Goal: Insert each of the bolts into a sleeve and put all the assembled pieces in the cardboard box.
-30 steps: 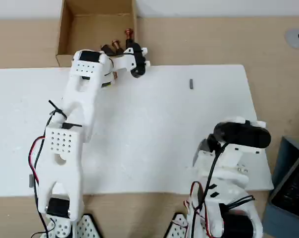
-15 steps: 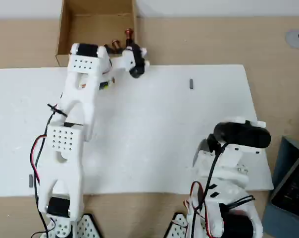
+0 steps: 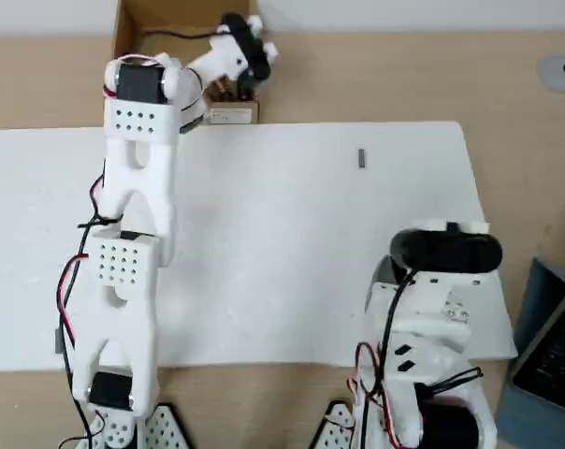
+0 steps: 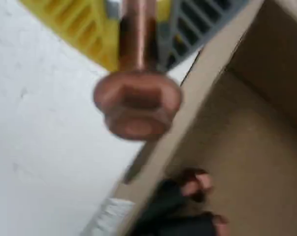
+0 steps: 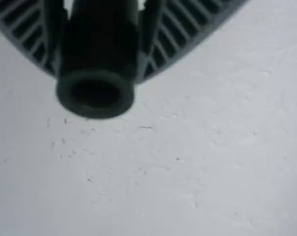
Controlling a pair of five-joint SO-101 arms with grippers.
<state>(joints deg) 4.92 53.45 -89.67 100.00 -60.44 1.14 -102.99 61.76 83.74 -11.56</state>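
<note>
High view: the left arm (image 3: 137, 178) is stretching out to the cardboard box (image 3: 125, 56), its end lying over the box's near right corner, while the right arm (image 3: 432, 309) is sitting folded over the white mat (image 3: 292, 262), well apart from the box. A small grey piece (image 3: 361, 158) is lying on the mat, also apart from the box. Left wrist view: the left gripper (image 4: 138, 22) is clamping a copper-coloured bolt (image 4: 137, 105) by its shank, head downward and free. The bolt is hanging just at the box's wall, with assembled pieces (image 4: 188, 201) lying on the box floor beyond. No sleeve is showing on this bolt. Right wrist view: the right gripper (image 5: 97, 34) is pinching a black sleeve (image 5: 95, 93) around its barrel, the open bore pointing at the mat, far from the box. Judgement: the bolt is looking like metal, so stiff, small and smooth. It could pivot in the jaws, so a hold on the shank near the head seems best. The sleeve is probably light and rigid, and a grip on the barrel is keeping the bore clear for insertion.
</note>
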